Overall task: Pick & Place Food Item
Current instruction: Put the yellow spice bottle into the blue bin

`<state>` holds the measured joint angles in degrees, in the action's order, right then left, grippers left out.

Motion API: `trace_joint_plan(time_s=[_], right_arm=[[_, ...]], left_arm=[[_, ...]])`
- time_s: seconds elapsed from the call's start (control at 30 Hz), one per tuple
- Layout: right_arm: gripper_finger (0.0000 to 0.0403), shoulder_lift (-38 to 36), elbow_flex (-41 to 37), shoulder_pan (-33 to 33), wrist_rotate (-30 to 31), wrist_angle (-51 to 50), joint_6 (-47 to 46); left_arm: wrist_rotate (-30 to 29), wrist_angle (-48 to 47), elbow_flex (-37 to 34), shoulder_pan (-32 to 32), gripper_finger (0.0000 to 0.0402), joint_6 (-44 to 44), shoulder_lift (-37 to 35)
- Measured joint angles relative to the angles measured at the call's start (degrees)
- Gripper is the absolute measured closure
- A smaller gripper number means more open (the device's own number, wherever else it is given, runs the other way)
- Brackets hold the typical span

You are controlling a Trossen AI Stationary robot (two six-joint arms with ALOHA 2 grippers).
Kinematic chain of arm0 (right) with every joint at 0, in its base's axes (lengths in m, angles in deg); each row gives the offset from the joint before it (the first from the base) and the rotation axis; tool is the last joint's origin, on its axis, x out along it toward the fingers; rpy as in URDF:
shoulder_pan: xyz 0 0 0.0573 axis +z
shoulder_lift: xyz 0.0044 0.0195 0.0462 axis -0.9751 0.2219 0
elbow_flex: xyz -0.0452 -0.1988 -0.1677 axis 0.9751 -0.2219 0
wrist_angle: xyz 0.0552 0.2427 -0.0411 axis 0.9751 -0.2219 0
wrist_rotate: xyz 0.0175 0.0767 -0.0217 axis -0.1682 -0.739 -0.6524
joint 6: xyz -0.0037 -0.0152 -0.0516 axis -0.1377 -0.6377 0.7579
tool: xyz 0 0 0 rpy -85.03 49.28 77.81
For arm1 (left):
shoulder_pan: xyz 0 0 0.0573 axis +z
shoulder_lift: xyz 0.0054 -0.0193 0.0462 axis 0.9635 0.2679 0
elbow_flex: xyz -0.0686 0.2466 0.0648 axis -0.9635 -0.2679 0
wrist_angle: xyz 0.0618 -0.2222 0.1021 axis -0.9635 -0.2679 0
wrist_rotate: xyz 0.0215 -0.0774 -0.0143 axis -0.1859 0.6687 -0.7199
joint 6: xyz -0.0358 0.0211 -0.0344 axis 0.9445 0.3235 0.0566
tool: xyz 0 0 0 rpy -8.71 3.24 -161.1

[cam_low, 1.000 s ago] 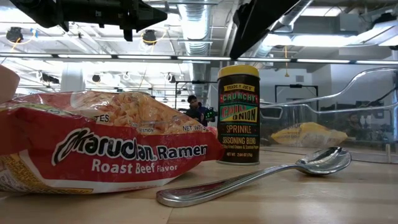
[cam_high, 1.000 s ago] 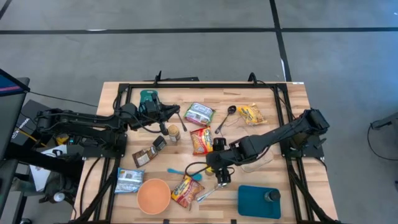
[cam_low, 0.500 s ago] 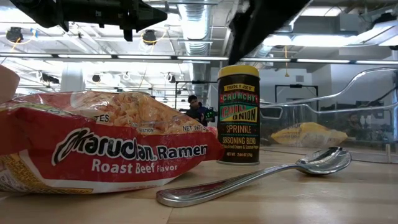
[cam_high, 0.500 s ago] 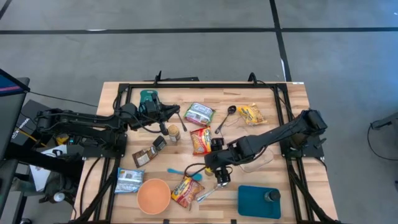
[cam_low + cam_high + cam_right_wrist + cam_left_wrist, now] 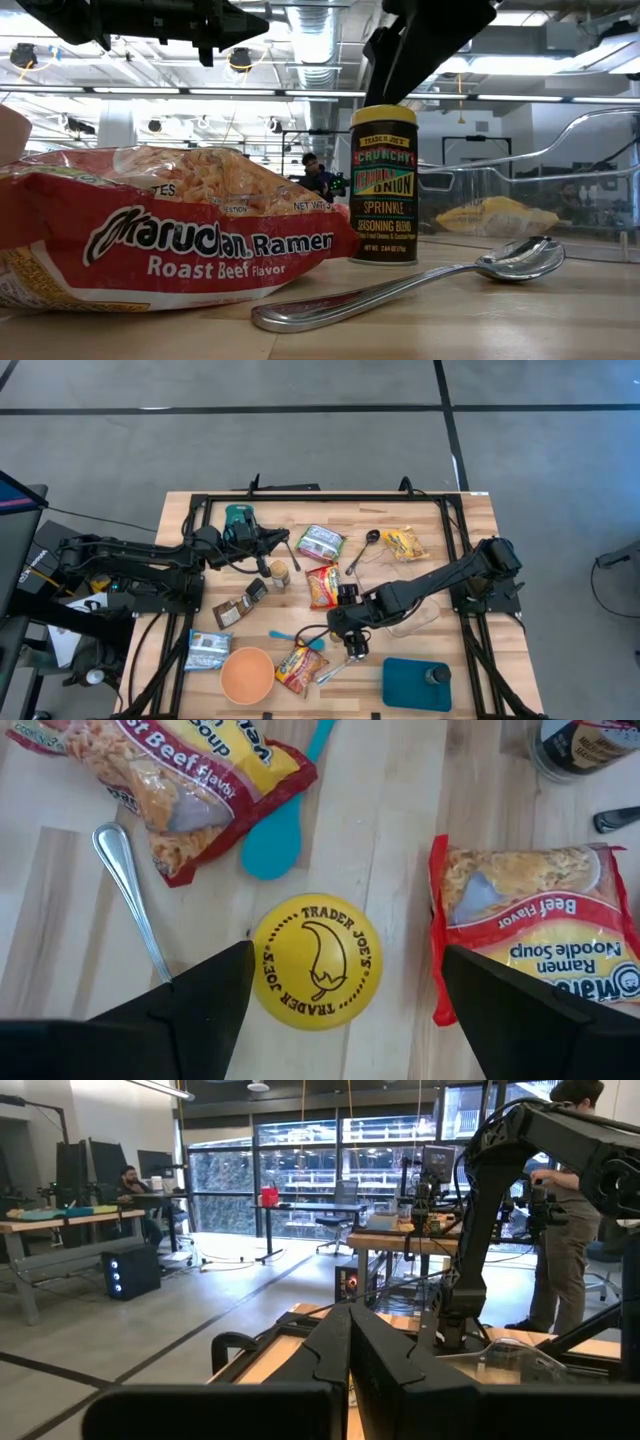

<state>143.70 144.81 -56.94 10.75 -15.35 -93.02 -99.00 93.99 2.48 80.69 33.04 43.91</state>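
Your table point(image 5: 470, 520) is crowded, so the approach from straight above makes sense: it keeps the right arm clear of the packets on either side. Your left arm is parked over the far left part of the table, left gripper point(image 5: 288, 544) clenched on nothing, well out of the way. Your right gripper point(image 5: 335, 982) hangs spread wide directly over the seasoning jar point(image 5: 317, 960), one finger to each side of its yellow lid, not touching it. That jar stands upright near the middle of the front edge, between the ramen packet point(image 5: 532, 915) behind it and the second ramen packet point(image 5: 170, 782) nearer the front edge, with the spoon point(image 5: 130, 890) and the teal spoon point(image 5: 280, 825) just beside. Compared with a second ago, your right arm has slid a touch toward the left side and now shows lower over the jar in the low view; nothing on the table has shifted.
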Motion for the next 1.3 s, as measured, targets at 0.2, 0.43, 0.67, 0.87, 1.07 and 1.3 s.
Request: trace_joint_plan(time_s=[0.2,0.43,0.67,0.87,1.07,1.3], right_arm=[[0.0086,-0.43,-0.04,0.82,0.01,0.53,-0.02],[0.0086,0.05,-0.05,0.72,0.03,0.36,-0.48],[0.0086,0.05,-0.07,0.62,-0.01,0.42,-1.10],[0.0098,0.05,-0.07,0.68,-0.03,0.39,-1.55],[0.0117,0.05,-0.07,0.68,-0.03,0.63,-1.55],[0.0117,0.05,-0.07,0.68,-0.13,0.85,-2.53]], left_arm=[[0.00,0.02,0.00,0.00,0.0402,0.00,0.00],[0.00,0.02,-0.02,-0.01,0.0402,0.00,0.00],[0.00,0.02,-0.02,-0.01,0.0402,0.00,0.00],[-0.01,0.02,-0.02,0.00,0.0402,0.00,0.00],[0.00,0.02,-0.02,0.00,0.0402,0.00,0.01],[-0.01,0.02,-0.02,0.01,0.0402,0.00,0.00]])
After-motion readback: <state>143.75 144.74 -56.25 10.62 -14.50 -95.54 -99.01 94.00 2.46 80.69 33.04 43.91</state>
